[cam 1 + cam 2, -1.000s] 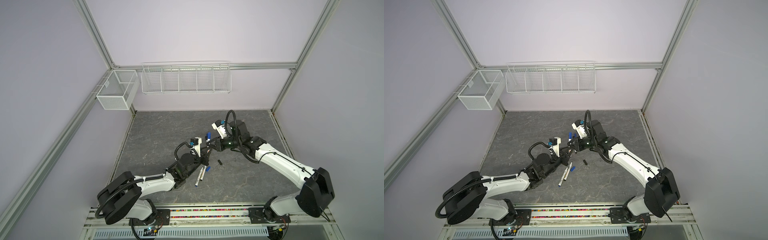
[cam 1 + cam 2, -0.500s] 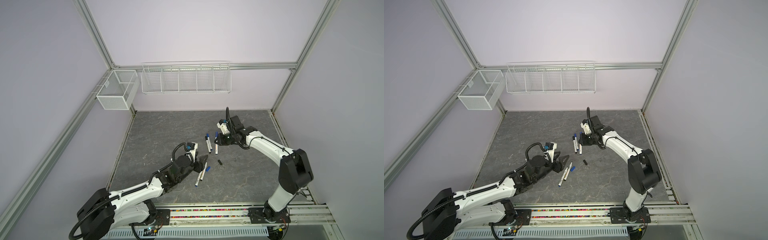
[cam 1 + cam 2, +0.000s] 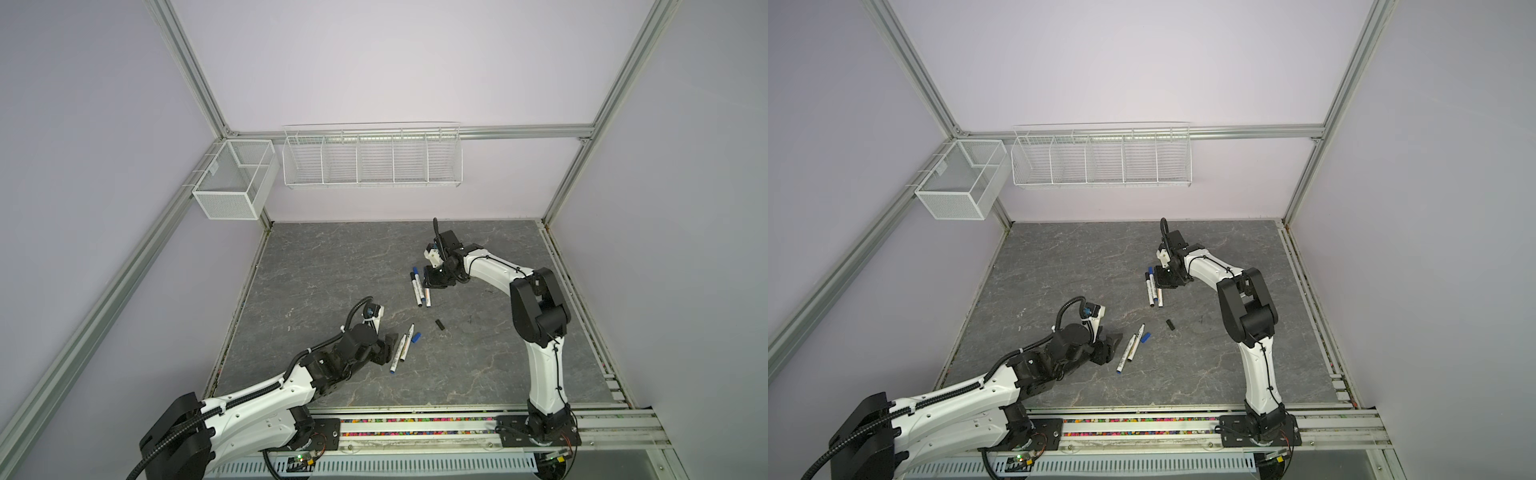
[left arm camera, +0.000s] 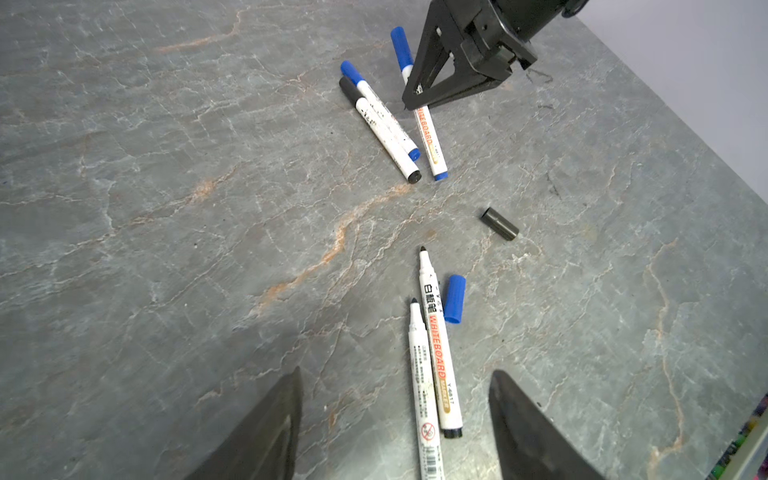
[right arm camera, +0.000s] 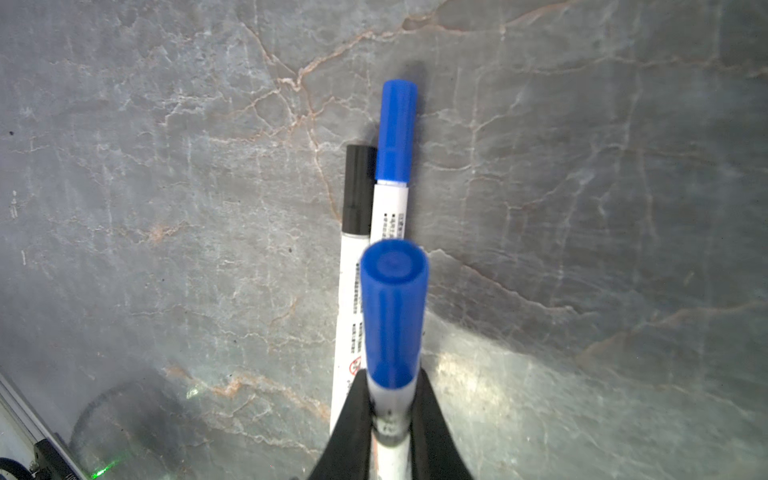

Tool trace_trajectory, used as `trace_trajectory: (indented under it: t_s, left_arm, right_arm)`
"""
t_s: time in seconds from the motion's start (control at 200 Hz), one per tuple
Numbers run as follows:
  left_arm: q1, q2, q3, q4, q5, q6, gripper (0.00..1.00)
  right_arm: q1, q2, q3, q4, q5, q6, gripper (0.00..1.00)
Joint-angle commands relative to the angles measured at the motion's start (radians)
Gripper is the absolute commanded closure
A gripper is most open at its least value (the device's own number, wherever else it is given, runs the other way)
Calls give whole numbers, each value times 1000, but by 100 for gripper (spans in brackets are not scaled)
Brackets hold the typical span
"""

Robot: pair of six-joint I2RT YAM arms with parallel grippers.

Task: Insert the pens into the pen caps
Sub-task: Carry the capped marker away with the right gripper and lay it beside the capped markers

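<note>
Blue-capped pen [image 5: 392, 316] sits pinched in my right jaws, closed on its white barrel and hiding most of it; whether it touches the table [image 5: 166, 166] I cannot tell. Two more capped pens [image 5: 390, 199] lie beside it, partly covered. My left jaws gape empty by two uncapped pens [image 4: 436, 345], one cut off; blue cap [image 4: 454, 298] beside them, black cap [image 4: 499, 223] apart.

The tabletop [image 4: 166, 208] looks like matt grey stone, rust-veined and faintly rough. The pens [image 4: 438, 353] have smooth white plastic barrels. The blue-capped pen [image 5: 392, 316] shows a glossy, finely ridged plastic cap. The wire baskets [image 3: 372, 156] are white-coated metal.
</note>
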Motion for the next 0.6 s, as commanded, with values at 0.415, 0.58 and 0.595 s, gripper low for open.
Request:
trace_trajectory:
  t_s: [0.415,0.58,0.595]
  left_arm:
    - [-3,76,1,-37,74,-23,27]
    - [-3,97,6,-33,87,-22,27]
    - [-3,98,8,-33,87,-21,27]
  right_arm:
    - [-9,30,14,23,-6,-7,76]
    - [-9,-1,-4,47,-23,7,71]
    - [-9,-3,-5,48,-23,7,70]
